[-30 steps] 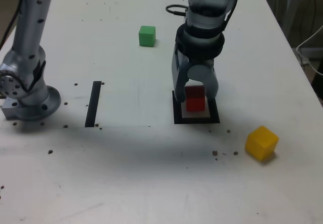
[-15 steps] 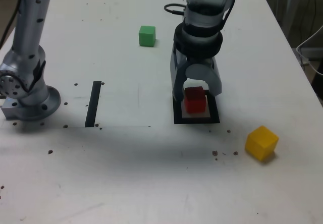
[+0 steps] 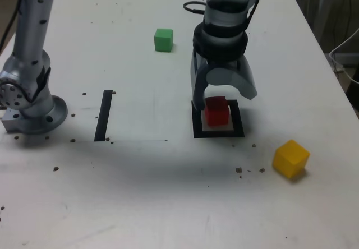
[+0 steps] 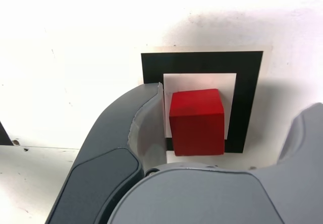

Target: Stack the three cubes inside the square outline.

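The red cube (image 3: 216, 111) (image 4: 197, 121) rests on the white centre of the square outline (image 3: 218, 132) (image 4: 202, 62). My gripper (image 3: 222, 100) (image 4: 229, 110) hangs over it, open, with a finger on each side of the cube and a gap to the wider finger; the other finger looks close to the cube's face. Far back on the table sits the green cube (image 3: 163, 40). The yellow cube (image 3: 290, 158) lies near the front at the exterior view's right.
A straight black tape strip (image 3: 104, 115) lies on the white table at the exterior view's left. The arm's base (image 3: 31, 106) stands further left. Small dark specks dot the table's front half.
The gripper's fingers have spread apart and let go of the red cube, which now stands in the outline. The gripper has risen slightly.
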You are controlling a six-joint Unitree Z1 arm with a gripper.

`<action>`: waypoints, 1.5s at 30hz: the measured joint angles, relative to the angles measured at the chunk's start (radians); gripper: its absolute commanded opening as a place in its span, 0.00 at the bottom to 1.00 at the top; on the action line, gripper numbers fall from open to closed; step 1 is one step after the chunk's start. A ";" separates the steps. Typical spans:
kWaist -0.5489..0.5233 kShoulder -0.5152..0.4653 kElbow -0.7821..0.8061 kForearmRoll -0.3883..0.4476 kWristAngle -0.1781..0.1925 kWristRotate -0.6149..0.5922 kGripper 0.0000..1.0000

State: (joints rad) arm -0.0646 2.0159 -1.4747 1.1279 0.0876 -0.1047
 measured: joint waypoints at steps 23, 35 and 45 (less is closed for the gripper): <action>-0.094 -0.118 -0.019 0.078 -0.109 -0.272 0.96; -0.180 -0.015 -0.198 0.104 -0.091 -0.606 0.99; -0.215 0.160 -0.405 0.109 -0.096 -0.667 0.98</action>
State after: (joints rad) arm -0.2792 2.1762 -1.8797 1.2372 -0.0082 -0.7720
